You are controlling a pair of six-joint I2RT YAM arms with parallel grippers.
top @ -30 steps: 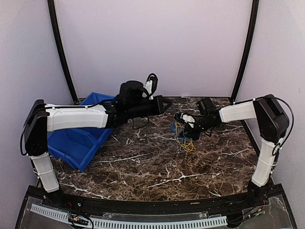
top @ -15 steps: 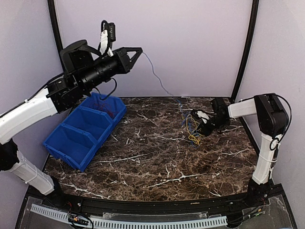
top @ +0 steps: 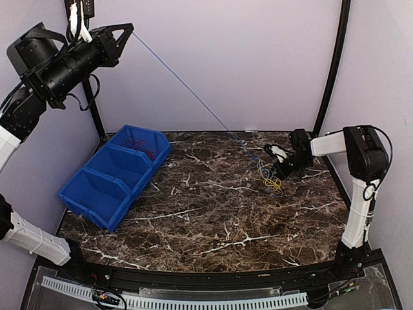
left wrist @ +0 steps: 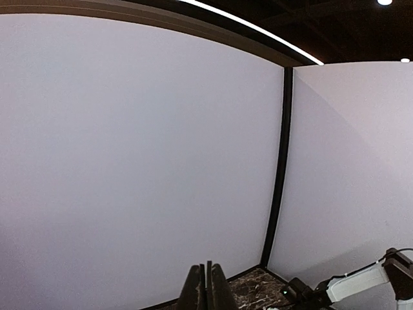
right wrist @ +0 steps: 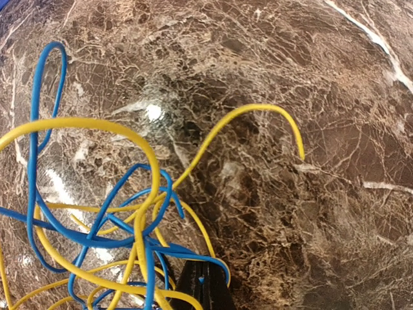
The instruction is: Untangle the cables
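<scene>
My left gripper (top: 129, 27) is raised high at the upper left, shut on the end of a blue cable (top: 181, 81). That cable runs taut and diagonally down to a tangle of blue and yellow cables (top: 268, 177) on the table. In the left wrist view the left gripper (left wrist: 208, 287) has its jaws together; the cable does not show there. My right gripper (top: 279, 166) lies low at the tangle. In the right wrist view the right gripper (right wrist: 203, 289) is shut, with a bit of blue between the jaws. Blue cable (right wrist: 31, 161) and yellow cable (right wrist: 258, 106) loop beside it. A red cable (top: 139, 143) lies in the bin.
A blue three-compartment bin (top: 142, 188) stands at the left of the dark marble table (top: 206, 219). Black frame posts (top: 332, 64) stand at the back corners before pale walls. The right arm (left wrist: 361, 284) shows low in the left wrist view.
My left arm has swung up and to the left, drawing the blue cable out long and taut. The tangle and my right gripper have shifted slightly to the right.
</scene>
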